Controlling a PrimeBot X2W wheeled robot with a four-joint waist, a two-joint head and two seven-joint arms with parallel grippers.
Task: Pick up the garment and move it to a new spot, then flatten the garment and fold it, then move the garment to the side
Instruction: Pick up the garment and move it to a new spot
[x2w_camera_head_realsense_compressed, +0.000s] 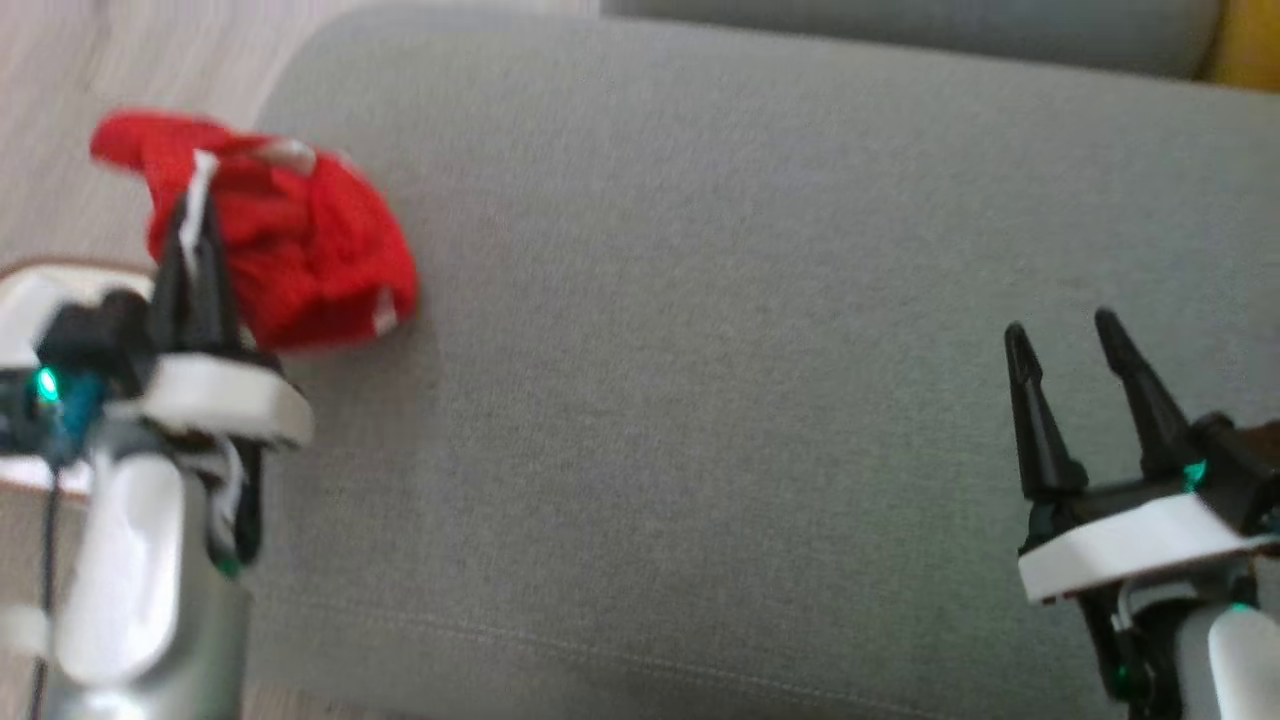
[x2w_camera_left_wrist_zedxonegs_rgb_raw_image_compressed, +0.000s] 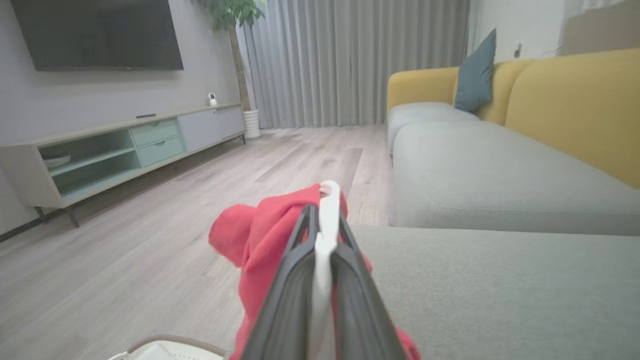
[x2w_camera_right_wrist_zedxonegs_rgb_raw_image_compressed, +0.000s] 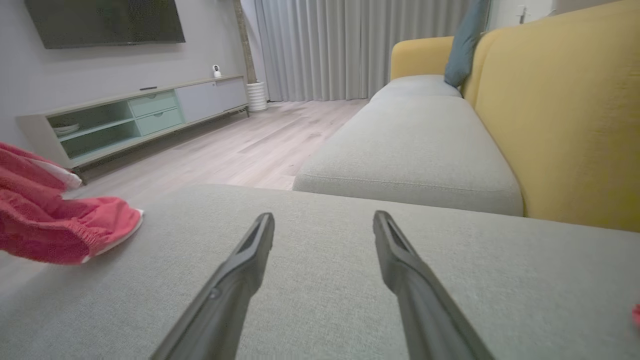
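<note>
The garment (x2w_camera_head_realsense_compressed: 300, 250) is a crumpled red piece with white trim, bunched at the left edge of the grey sofa cushion (x2w_camera_head_realsense_compressed: 750, 350). My left gripper (x2w_camera_head_realsense_compressed: 195, 215) is shut on a white strip of the garment (x2w_camera_left_wrist_zedxonegs_rgb_raw_image_compressed: 280, 235), which sticks up between the two dark fingers, and part of the cloth hangs out past the cushion's edge over the floor. At the lower right my right gripper (x2w_camera_head_realsense_compressed: 1065, 335) stands open above bare cushion, nothing between its fingers (x2w_camera_right_wrist_zedxonegs_rgb_raw_image_compressed: 250, 250). From the right wrist view the garment (x2w_camera_right_wrist_zedxonegs_rgb_raw_image_compressed: 55, 220) lies at the far left.
A white round object with a brown rim (x2w_camera_head_realsense_compressed: 30, 300) sits on the wooden floor (x2w_camera_left_wrist_zedxonegs_rgb_raw_image_compressed: 150, 210) left of the sofa. Yellow backrests (x2w_camera_right_wrist_zedxonegs_rgb_raw_image_compressed: 560, 115) with a blue pillow (x2w_camera_left_wrist_zedxonegs_rgb_raw_image_compressed: 475, 75) run along the sofa's far side. A TV cabinet (x2w_camera_left_wrist_zedxonegs_rgb_raw_image_compressed: 110, 150) lines the wall.
</note>
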